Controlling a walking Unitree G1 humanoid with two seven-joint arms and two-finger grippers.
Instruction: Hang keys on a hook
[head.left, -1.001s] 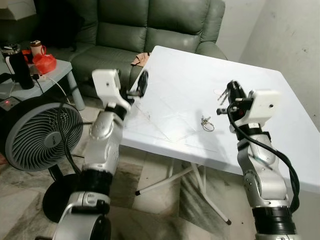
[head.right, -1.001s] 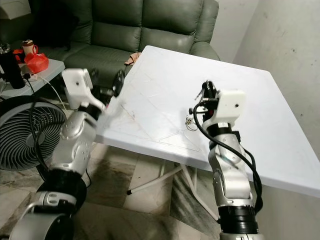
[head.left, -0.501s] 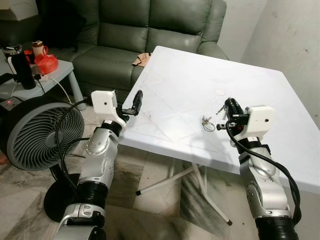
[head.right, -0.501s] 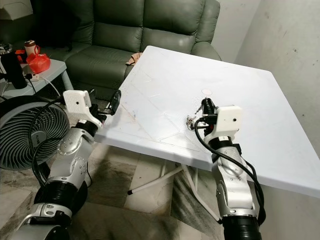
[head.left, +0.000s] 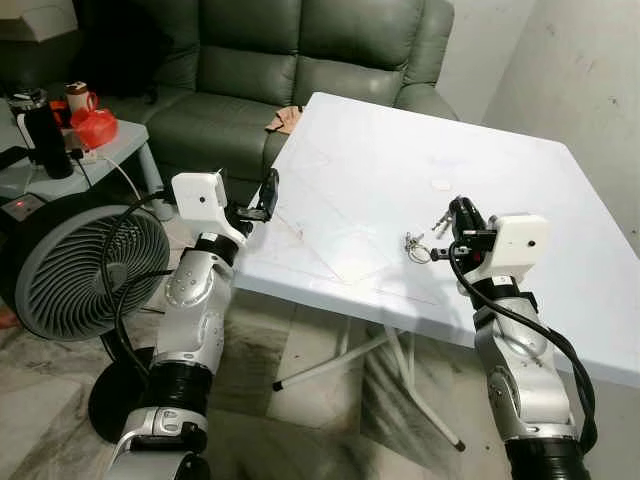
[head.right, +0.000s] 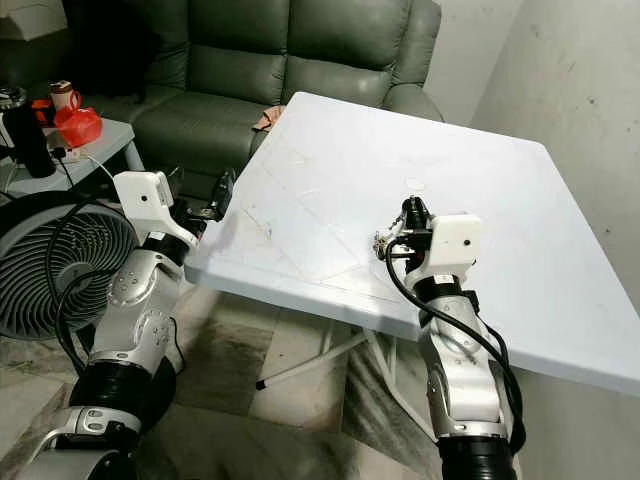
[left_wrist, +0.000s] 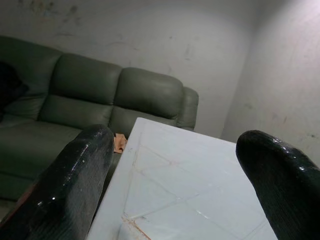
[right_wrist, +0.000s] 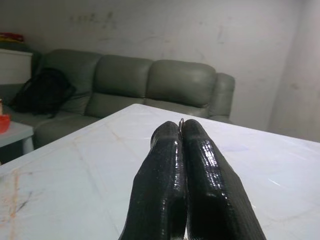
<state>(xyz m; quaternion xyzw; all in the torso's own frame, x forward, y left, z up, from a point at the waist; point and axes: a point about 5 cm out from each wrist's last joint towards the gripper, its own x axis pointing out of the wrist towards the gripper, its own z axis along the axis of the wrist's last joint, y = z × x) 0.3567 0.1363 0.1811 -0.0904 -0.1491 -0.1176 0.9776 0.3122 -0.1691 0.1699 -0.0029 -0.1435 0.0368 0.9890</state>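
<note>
While its right gripper (head.left: 458, 213) hovers over a white table (head.left: 380, 160), fingers pressed together on a metal ring whose tip shows between the fingertips (right_wrist: 181, 131) in the right wrist view, the robot holds the keys (head.left: 414, 245), though whether they touch the tabletop cannot be told; a separate metal loop lies on the table, on the side toward the table's middle. One held key (head.left: 441, 217) hangs down from the fingertips. A small pale disc (head.left: 439, 184) lies on the table a little beyond the gripper.

At the table's near left corner, the left gripper (head.left: 268, 193) is raised just off the edge, its two black fingers (left_wrist: 75, 185) spread wide and holding nothing, as the left wrist view shows.

Behind the table stands a grey-green sofa (head.left: 300, 50) with a small tan object (head.left: 283, 120) on its seat. To the robot's left a floor fan (head.left: 75, 265) stands on the tiled floor, and past it a low side table (head.left: 95, 155) carries a dark bottle (head.left: 43, 135), a red item (head.left: 92, 127) and a cup (head.left: 76, 98). A plain pale wall (head.left: 570, 70) rises to the right.
</note>
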